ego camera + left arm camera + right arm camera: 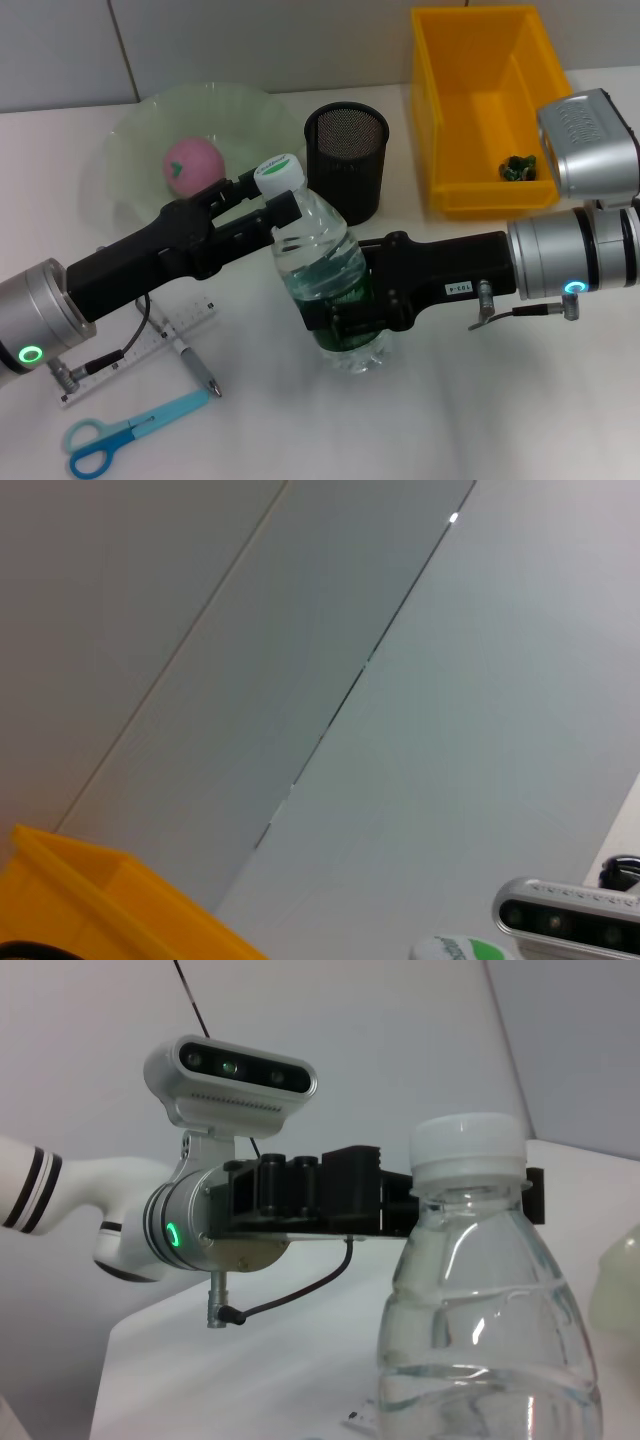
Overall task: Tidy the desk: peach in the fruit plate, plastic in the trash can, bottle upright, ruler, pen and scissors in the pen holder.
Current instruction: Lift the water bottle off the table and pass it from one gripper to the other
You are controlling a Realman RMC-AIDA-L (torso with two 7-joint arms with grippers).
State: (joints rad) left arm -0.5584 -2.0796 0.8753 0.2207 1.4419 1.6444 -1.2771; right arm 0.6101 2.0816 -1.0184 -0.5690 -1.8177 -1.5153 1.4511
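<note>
At the center of the head view the bottle (335, 290) is standing nearly upright on the counter (500, 400), the right gripper (345, 300) pinching its labeled middle while the left gripper (275, 205) is pinching its neck under the cap.

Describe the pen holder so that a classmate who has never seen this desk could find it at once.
On the white desk, look toward the far edge, between the pale green fruit plate and the yellow trash can. The pen holder stands there, just behind the bottle. It alone is a black wire-mesh cylinder.
</note>
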